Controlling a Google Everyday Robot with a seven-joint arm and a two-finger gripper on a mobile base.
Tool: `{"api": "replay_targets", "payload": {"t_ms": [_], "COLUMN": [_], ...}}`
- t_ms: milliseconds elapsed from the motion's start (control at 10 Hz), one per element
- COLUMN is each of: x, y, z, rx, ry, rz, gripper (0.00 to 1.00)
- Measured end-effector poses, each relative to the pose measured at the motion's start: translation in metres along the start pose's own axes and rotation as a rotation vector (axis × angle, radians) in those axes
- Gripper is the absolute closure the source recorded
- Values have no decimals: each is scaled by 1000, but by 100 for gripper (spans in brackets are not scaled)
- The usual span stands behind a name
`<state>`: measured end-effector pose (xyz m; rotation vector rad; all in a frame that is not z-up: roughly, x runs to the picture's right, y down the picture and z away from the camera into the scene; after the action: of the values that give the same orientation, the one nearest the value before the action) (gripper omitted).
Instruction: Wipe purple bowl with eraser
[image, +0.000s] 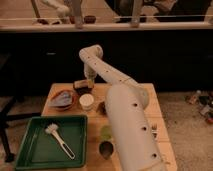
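One high camera looks down from behind the arm (131, 125), along it to the tool (89, 79) at the far edge of the tabletop (153, 106).

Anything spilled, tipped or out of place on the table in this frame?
Nothing stands out. The gripper hangs at the purple bowl near the far edge of the table; the white cup and reddish-brown bowl sit upright, and the brush lies inside the green tray. No spill shows.

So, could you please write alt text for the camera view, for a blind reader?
A white robot arm reaches across a wooden table, its gripper over a small dark purple bowl with a tan rectangular eraser at its rim. Nearby stand a white cup, a reddish-brown bowl and a green tray holding a white brush.
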<state>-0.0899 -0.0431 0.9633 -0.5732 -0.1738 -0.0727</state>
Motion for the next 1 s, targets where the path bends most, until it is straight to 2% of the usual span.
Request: {"api": "replay_targets", "payload": {"t_ms": [300, 500, 1000], "x": [20, 24, 19], "y": [9, 8, -23], "z": [-6, -2, 13], "rx": [3, -9, -30], "ry": [7, 13, 42], "rz": [28, 42, 37], "gripper": [100, 100, 100]}}
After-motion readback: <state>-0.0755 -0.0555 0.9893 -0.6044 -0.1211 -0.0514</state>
